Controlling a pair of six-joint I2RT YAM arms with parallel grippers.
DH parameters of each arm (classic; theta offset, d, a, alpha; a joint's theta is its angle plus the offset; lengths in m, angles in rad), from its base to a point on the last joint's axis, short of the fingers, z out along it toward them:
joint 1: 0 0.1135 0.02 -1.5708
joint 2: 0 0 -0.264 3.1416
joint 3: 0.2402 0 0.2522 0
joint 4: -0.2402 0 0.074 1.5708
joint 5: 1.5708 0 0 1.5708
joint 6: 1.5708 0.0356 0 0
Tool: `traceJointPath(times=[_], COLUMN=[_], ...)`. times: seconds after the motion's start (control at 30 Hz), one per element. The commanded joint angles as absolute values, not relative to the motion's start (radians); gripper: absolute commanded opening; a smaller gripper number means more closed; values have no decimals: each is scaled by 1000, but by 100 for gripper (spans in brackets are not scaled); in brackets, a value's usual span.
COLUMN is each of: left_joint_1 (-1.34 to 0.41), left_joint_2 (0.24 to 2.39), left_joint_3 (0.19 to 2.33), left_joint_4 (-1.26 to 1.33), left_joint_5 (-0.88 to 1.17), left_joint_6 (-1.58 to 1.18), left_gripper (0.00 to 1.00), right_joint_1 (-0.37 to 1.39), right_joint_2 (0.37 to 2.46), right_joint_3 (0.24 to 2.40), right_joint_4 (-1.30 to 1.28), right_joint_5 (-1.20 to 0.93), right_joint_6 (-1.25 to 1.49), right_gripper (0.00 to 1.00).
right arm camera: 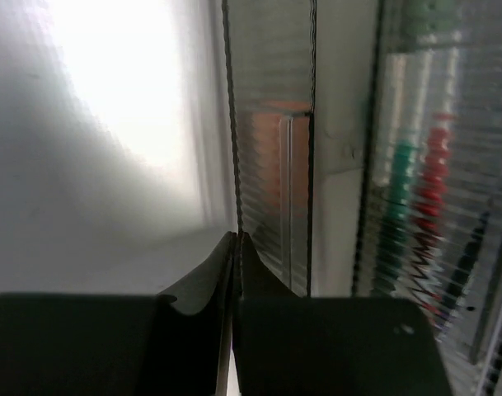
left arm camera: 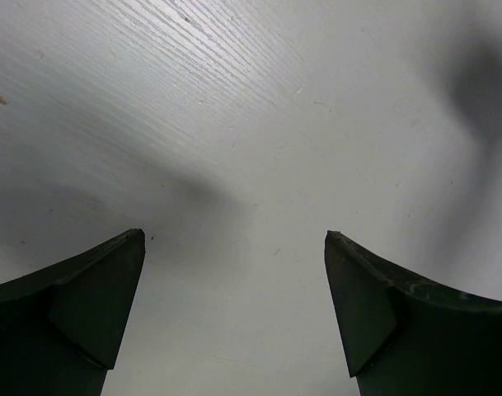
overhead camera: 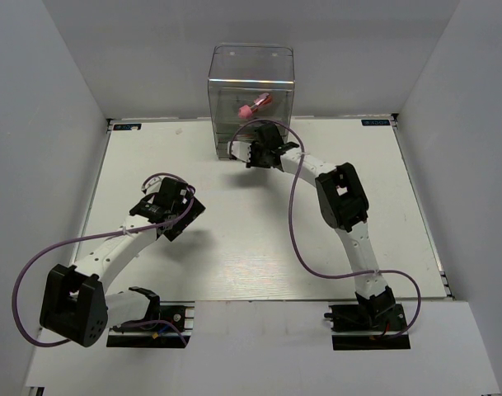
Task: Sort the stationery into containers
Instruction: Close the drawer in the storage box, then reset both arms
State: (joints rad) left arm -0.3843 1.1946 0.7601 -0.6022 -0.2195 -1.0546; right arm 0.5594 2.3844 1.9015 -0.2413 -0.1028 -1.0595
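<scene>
While both arms are reaching out over the white wood-grain table (overhead camera: 234, 256), I am watching the tall clear plastic box with stacked transparent drawers (overhead camera: 226, 91), which is standing at the far edge, about midway along it. A stubby pink-red tube (overhead camera: 253, 106) is lying tilted inside the upper part of that box, showing through its clear wall.

The right gripper (right arm camera: 236, 241) is sitting just in front of the box's lower part, near the middle of its front. Its two dark fingers are pressing flat together with nothing between them. Whether the tips are touching the box I cannot tell.

Through the right wrist camera I am looking at ribbed clear drawer fronts close up. Behind the ribbing on the right, a green pen (right arm camera: 399, 206), a red pen (right arm camera: 432, 186) and a thin dark pen (right arm camera: 473, 247) are showing side by side, blurred by the plastic. An orange-pink patch is glowing through the narrower panel straight beyond the fingertips, and I cannot tell what it is.

The left gripper (left arm camera: 234, 239) is hovering over bare table on the left side, well apart from the box. Its fingers are spreading wide and gripping nothing.

A thin purple cable (overhead camera: 293, 206) is looping along the right arm, and another is arching out near the left arm's base.
</scene>
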Motion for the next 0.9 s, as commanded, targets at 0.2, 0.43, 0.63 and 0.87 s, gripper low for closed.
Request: traceJointPath(times=[0.2,0.43,0.63,0.87], left_joint_1=[-383,-383,-383,-383], left_joint_2=[1173,1164,1164,1115], left_joint_3=[781,781,790,758], left_joint_4=[-607,-607,-607,-505], left_joint_5=[-212,-202,-193,-147], left_joint_6=[-1045,-1045,-1045,-997], left_gripper=[100,100,100,100], right_joint_1=[560,558,554,548], right_joint_2=[2419,2415,2332,1950], right_joint_3=[1921,1910,1879,1580], right_joint_4=[-25,23,-110,-158], right_joint_5=[84,107,-38,-390], right_joint_6=[-1029,-1011,-977,-702], right_gripper=[0,0,0,67])
